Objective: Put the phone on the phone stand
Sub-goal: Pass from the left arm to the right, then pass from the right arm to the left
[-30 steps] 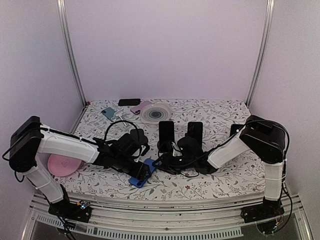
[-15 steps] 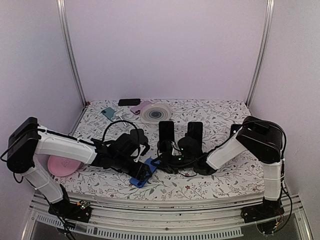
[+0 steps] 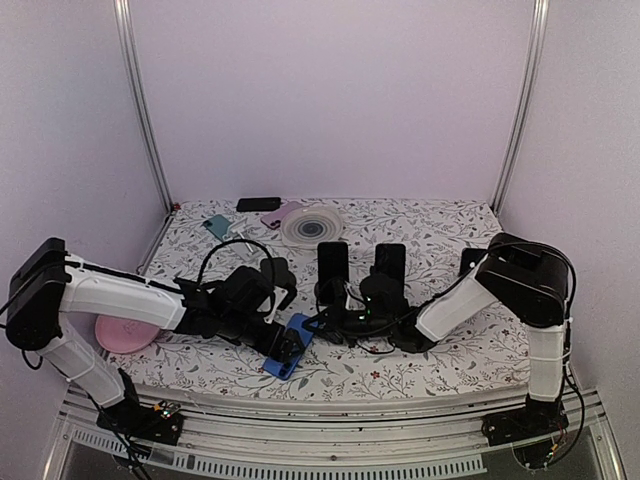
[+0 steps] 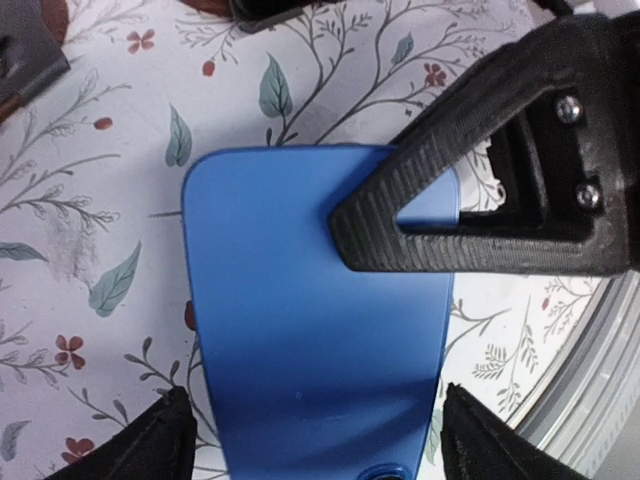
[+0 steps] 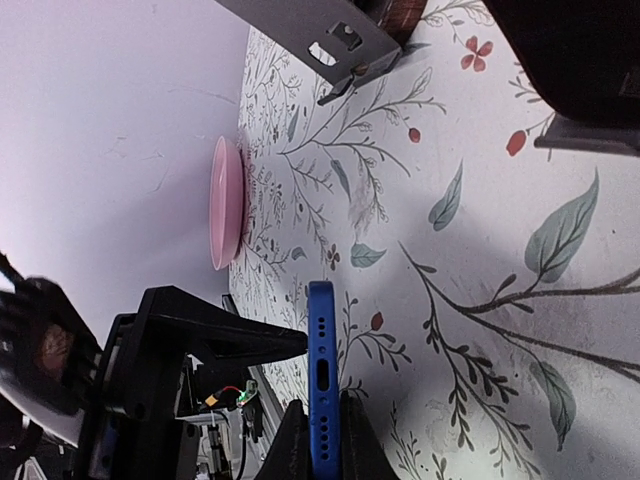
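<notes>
Phone (image 3: 287, 347), blue, sat low near the front edge of the floral table (image 3: 450, 225), in front of a dark phone stand (image 3: 333, 265) and not on it. Right gripper (image 5: 318, 440) pinched its thin end. Left gripper (image 4: 320, 445) stood spread, fingers (image 4: 165, 445) flanking the phone's long edges.

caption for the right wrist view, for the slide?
Right gripper shut on the blue phone, its port end toward the camera; pink plate beyond.

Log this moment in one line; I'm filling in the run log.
left gripper: open, straddling blue phone | right gripper: shut on blue phone's edge | placement: not yet done
</notes>
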### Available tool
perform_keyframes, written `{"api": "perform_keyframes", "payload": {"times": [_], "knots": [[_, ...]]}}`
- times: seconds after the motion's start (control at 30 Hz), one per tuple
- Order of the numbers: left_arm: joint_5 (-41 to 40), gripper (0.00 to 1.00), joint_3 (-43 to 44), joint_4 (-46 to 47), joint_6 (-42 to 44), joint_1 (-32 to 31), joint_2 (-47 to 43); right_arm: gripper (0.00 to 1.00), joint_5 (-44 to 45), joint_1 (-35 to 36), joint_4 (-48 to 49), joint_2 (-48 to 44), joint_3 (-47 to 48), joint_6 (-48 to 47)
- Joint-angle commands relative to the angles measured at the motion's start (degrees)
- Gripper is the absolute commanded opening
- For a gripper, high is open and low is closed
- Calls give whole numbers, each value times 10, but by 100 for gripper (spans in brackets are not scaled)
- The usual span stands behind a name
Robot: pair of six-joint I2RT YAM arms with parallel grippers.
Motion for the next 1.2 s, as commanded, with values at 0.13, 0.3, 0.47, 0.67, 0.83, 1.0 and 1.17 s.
{"api": "perform_keyframes", "payload": {"times": [0.13,0.3,0.47,0.67,0.83,1.0,1.17], "knots": [[3,97,-21,10,2,-5,-103,2,25,9,0,-78,-17,-88],[32,97,-29,26,-23,15,-169,2,58,14,-38,-131,-19,-176],[114,95,-38,63,-69,79,-251,2,119,16,-107,-200,-14,-290],[203,95,-38,133,-173,159,-307,2,229,39,-153,-261,4,-463],[264,94,-33,208,-300,202,-305,2,312,65,-151,-296,19,-634],[321,91,-35,300,-438,217,-287,2,376,95,-117,-317,34,-822],[329,89,-32,306,-516,217,-286,2,409,128,-55,-323,38,-1004]]}}
